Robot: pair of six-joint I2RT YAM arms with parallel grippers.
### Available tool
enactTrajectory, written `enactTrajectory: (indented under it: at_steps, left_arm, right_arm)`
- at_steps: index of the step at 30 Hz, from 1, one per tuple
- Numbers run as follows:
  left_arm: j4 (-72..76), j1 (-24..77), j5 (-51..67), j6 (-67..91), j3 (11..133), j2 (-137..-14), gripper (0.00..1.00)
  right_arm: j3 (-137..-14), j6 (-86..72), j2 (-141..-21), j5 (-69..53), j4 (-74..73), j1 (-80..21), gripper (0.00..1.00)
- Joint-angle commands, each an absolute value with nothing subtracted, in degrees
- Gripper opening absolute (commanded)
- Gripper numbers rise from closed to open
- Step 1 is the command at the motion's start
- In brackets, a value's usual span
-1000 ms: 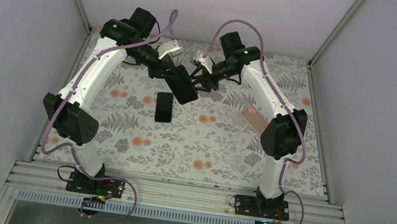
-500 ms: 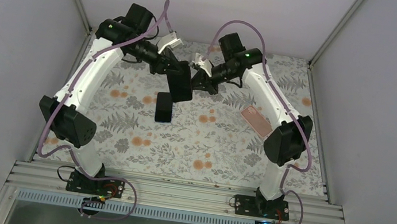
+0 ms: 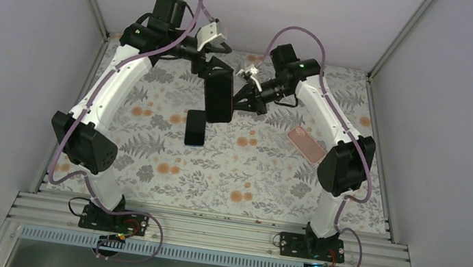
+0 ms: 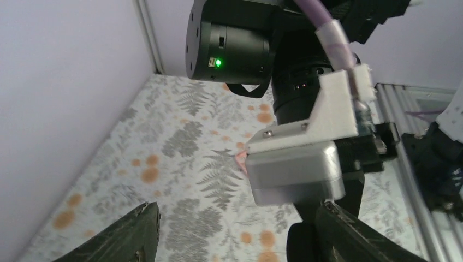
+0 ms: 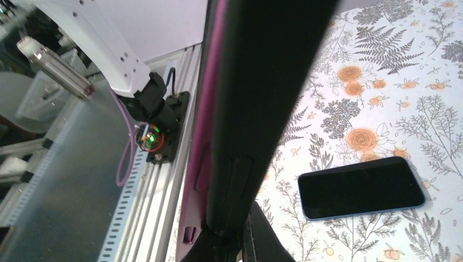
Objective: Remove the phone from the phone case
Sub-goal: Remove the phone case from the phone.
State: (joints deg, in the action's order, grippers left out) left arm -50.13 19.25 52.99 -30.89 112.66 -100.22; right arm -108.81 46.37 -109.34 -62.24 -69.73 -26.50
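The phone in its case (image 3: 218, 96) is a dark slab with a purple layer along one side (image 5: 205, 136), held upright above the mat. My right gripper (image 3: 238, 97) is shut on its edge, and its fingertips (image 5: 243, 232) pinch the slab from the right. Just above the slab's top end, my left gripper (image 3: 217, 69) stands open. Its two dark fingers (image 4: 128, 234) are wide apart in the left wrist view, with the mat and part of my right arm between them. I cannot tell how far the phone sits inside the case.
A second black phone with a blue rim (image 3: 196, 127) (image 5: 360, 188) lies flat on the floral mat (image 3: 149, 143) under the held slab. A pink case (image 3: 306, 145) lies at the right, beside the right arm. Grey walls close in the back and sides.
My right gripper shut on the slab's edge. After that my left gripper let go, opened and rose toward the back. The slab now hangs more upright.
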Motion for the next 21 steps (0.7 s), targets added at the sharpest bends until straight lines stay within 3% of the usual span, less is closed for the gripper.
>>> enactTrajectory:
  at_steps: [1,5,11,21]
  left_arm:
    - [-42.6,18.6,50.6,-33.1,112.4,-100.0,0.73]
    - [-43.6,18.6,49.1,-33.5,110.4,-97.8,0.82]
    - [-42.9,19.2,47.6,-33.3,107.8,-91.9,0.86]
    - [-22.1,31.5,18.6,-36.5,89.8,-83.3,0.92]
  right_arm:
    - [-107.3,43.5,-108.7,-72.8,-68.9,-22.7,0.03]
    - [-105.3,34.0,-109.1,-70.2,-60.8,-19.0,0.03]
    - [-104.2,17.7,-111.1,-64.7,-49.2,-14.2,0.03]
    - [-108.8,1.7,-114.4,-53.9,-38.9,-11.7,0.03]
